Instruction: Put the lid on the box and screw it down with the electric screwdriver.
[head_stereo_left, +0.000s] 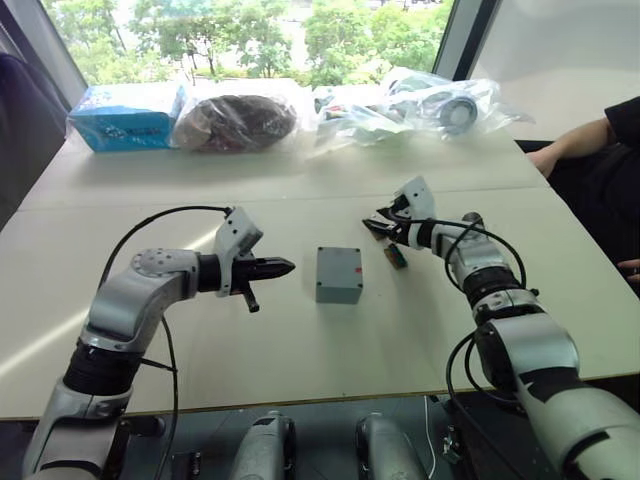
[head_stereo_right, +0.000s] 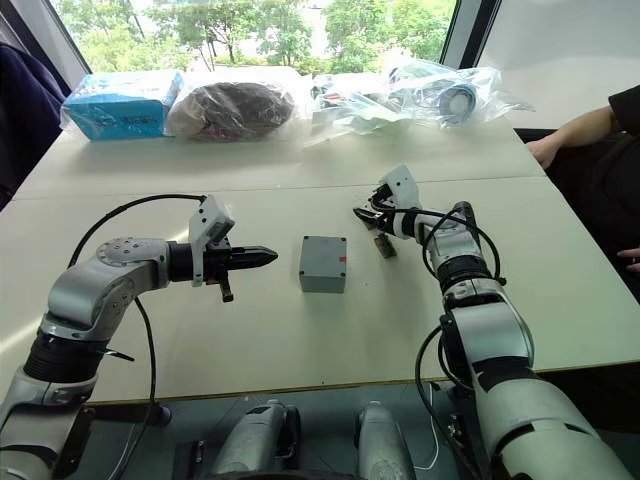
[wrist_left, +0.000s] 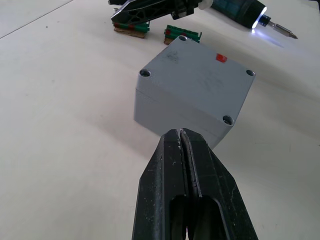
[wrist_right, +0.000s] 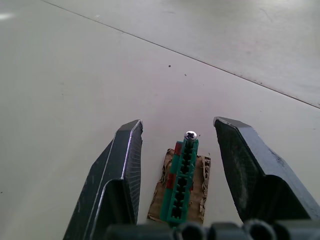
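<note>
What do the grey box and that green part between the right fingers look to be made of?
The box looks like matte grey moulded plastic, with an even dull surface and recessed corner screw holes. The green part looks like glossy plastic topped by a shiny metal screw, resting on torn brown cardboard.

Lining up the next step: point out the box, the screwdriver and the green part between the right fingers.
box (wrist_left: 192, 82): left wrist view, lid face.
electric screwdriver (wrist_left: 235, 9): left wrist view, dark body behind the lit tip.
green part (wrist_right: 183, 182): right wrist view, middle of the strip.
</note>
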